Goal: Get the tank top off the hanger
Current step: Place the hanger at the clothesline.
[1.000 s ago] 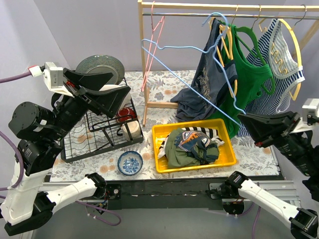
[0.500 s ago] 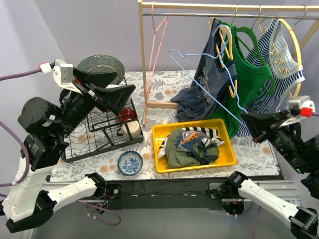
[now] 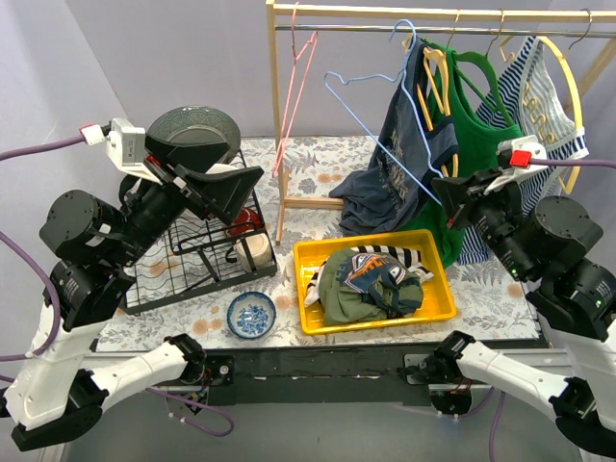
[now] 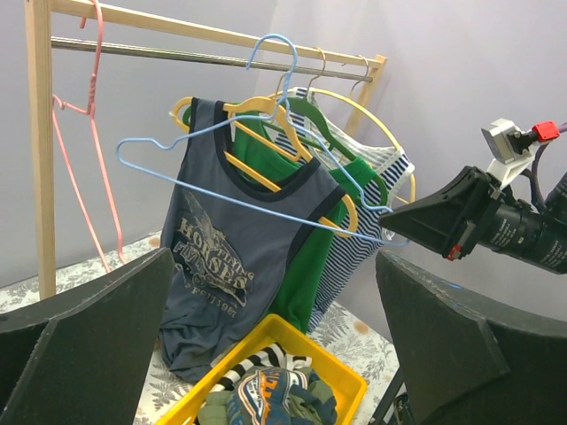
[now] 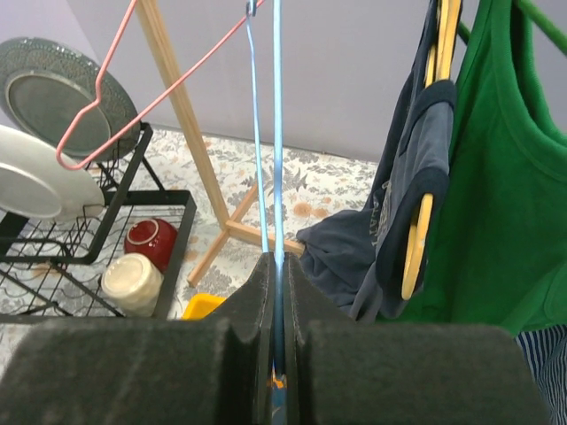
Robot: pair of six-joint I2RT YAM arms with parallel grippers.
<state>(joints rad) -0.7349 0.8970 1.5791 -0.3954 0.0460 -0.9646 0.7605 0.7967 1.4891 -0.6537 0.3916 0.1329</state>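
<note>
My left hand [image 3: 231, 164] hangs released, jaws wide, over the dish rack [image 3: 192, 279] and well apart from the clothes. It is no help if fabric snags.

Further right, the blue hanger [image 5: 277, 133] slants up from my right hand. Its hook is up near the rail [image 3: 366, 29], though I cannot tell whether it has caught there. The wire crosses the front of the navy tank top [image 3: 395, 159], which hangs from the rail on a yellow hanger [image 5: 413, 252], above the yellow bin [image 3: 308, 255]. I cannot tell whether the wire only lies against it or is threaded through a strap.

My right hand [image 3: 448, 197] is clenched on the blue hanger's lower corner. A thin wire pinched at one end can twist in the grip, I reckon. If I pull sideways, it may drag the navy top along the rail, tangle with the yellow hanger, or knock the green tank top [image 3: 481, 144] just beside it.
</note>
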